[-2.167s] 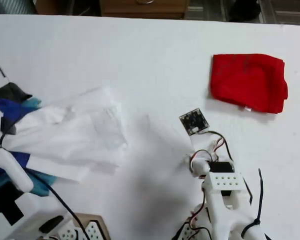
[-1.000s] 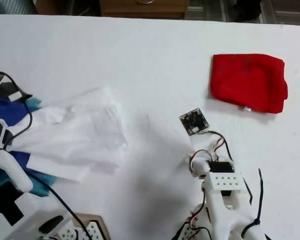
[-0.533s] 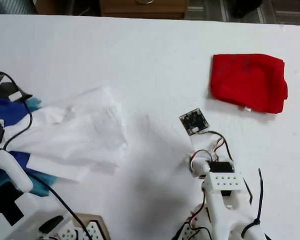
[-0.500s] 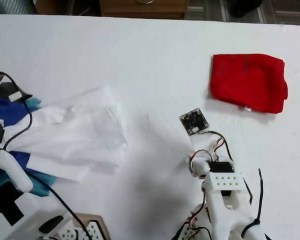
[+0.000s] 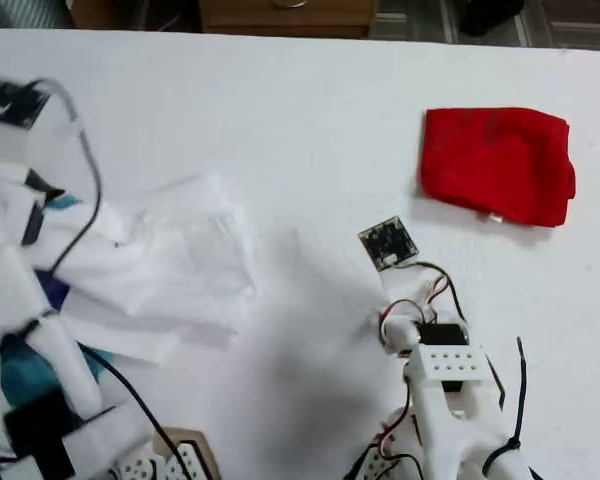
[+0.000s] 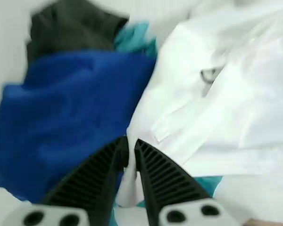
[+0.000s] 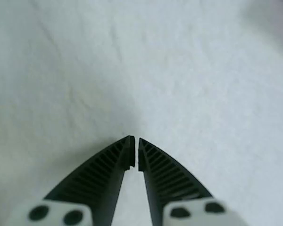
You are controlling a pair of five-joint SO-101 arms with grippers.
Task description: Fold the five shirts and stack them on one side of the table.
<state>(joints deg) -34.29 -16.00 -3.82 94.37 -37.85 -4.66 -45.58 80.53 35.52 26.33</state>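
A red folded shirt (image 5: 495, 165) lies at the far right of the table. A white shirt (image 5: 170, 260) lies spread and rumpled at the left, over a pile with a blue shirt (image 6: 70, 108), a dark grey shirt (image 6: 70, 28) and a teal one (image 6: 134, 40). My left gripper (image 6: 131, 143) hangs shut above the seam where the white shirt (image 6: 226, 94) overlaps the blue one, with a fold of the white shirt between its fingers. The left arm (image 5: 20, 290) is blurred over the pile. My right gripper (image 7: 134, 141) is shut above the bare table (image 7: 179, 70), near the front middle.
The right arm (image 5: 445, 390) with its cables stands at the front right, its wrist camera board (image 5: 388, 243) pointing toward the middle. The white tabletop (image 5: 310, 120) stretches between the pile and the red shirt. A wooden cabinet (image 5: 285, 15) stands beyond the far edge.
The left arm has swung up and toward the far side over the shirt pile and is blurred with motion. The right arm and the red shirt have not moved; the left part of the white shirt has been pulled up with the left gripper.
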